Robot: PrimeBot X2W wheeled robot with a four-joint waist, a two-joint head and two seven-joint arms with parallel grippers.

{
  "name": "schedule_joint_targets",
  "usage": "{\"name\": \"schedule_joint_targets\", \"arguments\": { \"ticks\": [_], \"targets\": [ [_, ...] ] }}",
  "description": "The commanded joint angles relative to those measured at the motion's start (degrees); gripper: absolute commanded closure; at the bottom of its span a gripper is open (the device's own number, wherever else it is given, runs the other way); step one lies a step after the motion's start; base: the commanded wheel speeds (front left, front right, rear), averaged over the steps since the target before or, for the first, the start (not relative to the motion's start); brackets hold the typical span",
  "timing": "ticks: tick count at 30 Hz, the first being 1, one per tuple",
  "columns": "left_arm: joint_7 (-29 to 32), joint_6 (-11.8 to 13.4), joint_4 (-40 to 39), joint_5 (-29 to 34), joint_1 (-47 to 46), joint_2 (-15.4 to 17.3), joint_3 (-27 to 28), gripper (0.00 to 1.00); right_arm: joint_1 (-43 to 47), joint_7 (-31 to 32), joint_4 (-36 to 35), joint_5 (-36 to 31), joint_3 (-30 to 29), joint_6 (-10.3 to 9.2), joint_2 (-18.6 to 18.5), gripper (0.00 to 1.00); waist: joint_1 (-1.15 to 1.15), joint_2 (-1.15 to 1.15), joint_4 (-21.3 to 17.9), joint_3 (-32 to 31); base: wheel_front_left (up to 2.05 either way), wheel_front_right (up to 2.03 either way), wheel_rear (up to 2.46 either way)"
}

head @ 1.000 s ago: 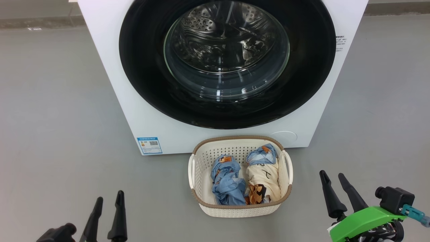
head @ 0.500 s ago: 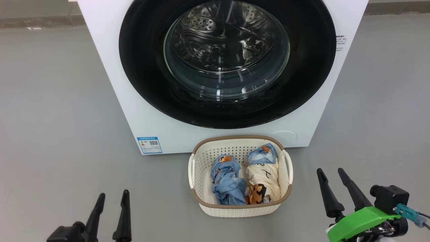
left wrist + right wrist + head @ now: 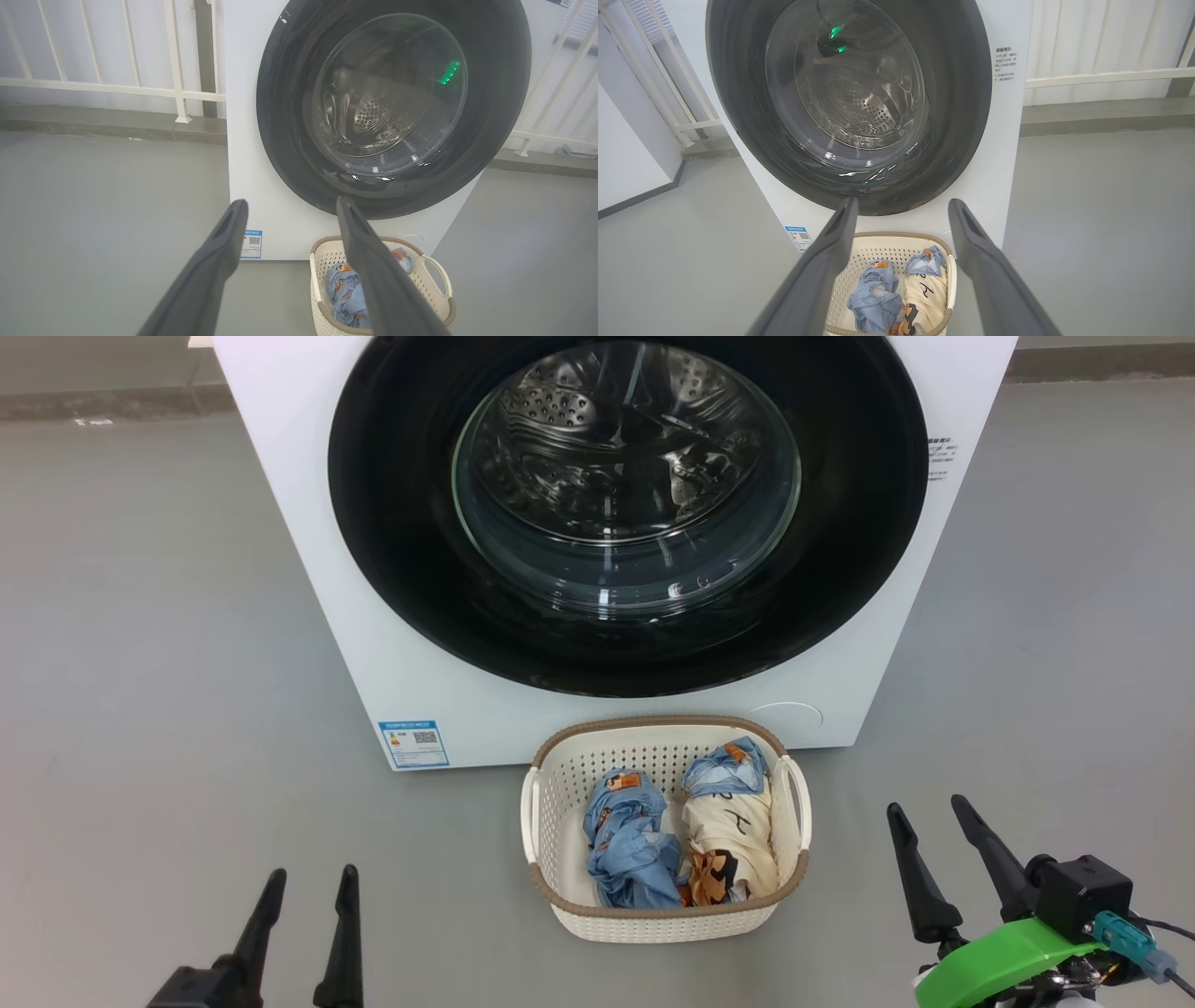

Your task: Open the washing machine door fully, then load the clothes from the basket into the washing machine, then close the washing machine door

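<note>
Washing machine door (image 3: pixel 627 513) is shut, flush on the front of the washing machine (image 3: pixel 308 579), upper centre of the head view. It has a wide glossy black rim & a bulging clear glass bowl in the middle, w/ the perforated steel drum (image 3: pixel 560 411) seen thru it. The machine is a white box on grey floor (image 3: pixel 140 663), w/ a blue label sticker (image 3: pixel 414 743) at its lower left corner. Basket (image 3: pixel 663 926) stands on the floor just in front of the machine, below the door: cream, perforated, brown rim, white handle each side. Clothes (image 3: pixel 653 863) lie in it side by side: light blue bundle (image 3: pixel 621 821) on the left, cream bundle (image 3: pixel 738 845) (orange-brown patch, black marks, blue bit on top) on the right. Left gripper (image 3: pixel 313 873) is at lower left, right gripper (image 3: pixel 926 803) at lower right. Both are over bare floor, apart from basket & door, fingers spread w/ nothing between.

Left wrist view: dark fingers (image 3: pixel 219 261) wide apart, empty. Door ahead, closed, w/ green light specks (image 3: pixel 448 72) reflected in the glass. Basket at lower right, partly behind one finger. White railing (image 3: pixel 175 60) stands behind the machine.

Right wrist view: fingers (image 3: pixel 822 270) wide apart, empty. Door at upper left, closed. Basket shows btwn the fingers, both bundles visible.
</note>
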Motion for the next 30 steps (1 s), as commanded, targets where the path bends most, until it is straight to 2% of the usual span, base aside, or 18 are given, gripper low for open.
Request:
{"name": "schedule_joint_targets", "arguments": {
  "ticks": [1, 7, 23, 30],
  "targets": [
    [-0.89, 0.02, -0.84, 2.11, -1.96, 0.86, 1.80, 0.00, -0.70, -1.22, -1.57, -1.92, 0.81, 0.26, -0.53, 0.00, 0.00, 0.00, -0.03, -0.02, 0.00, 0.00, 0.00],
    [-1.80, 0.02, 0.18, 5.37, -2.26, 0.66, 2.37, 0.00, 0.68, -2.13, -2.00, -5.73, -1.33, 0.28, 0.25, 0.00, 0.00, 0.00, -0.16, -0.04, 0.00, 0.00, 0.00],
    [-1.80, 0.02, 1.66, 5.52, -2.87, -0.07, 4.16, 0.00, 2.12, -2.13, -2.69, -6.77, -4.25, 0.28, 1.92, 0.00, 0.00, 0.00, -0.49, 0.03, 0.00, 0.00, 0.00],
    [-1.80, 0.05, 2.26, 8.09, -3.08, -0.08, 4.80, 0.00, 2.28, -2.13, -2.84, -6.74, -4.45, 0.28, 2.14, 0.00, 0.00, 0.00, -0.37, -0.24, 0.03, 0.04, -0.07]
  ]
}}
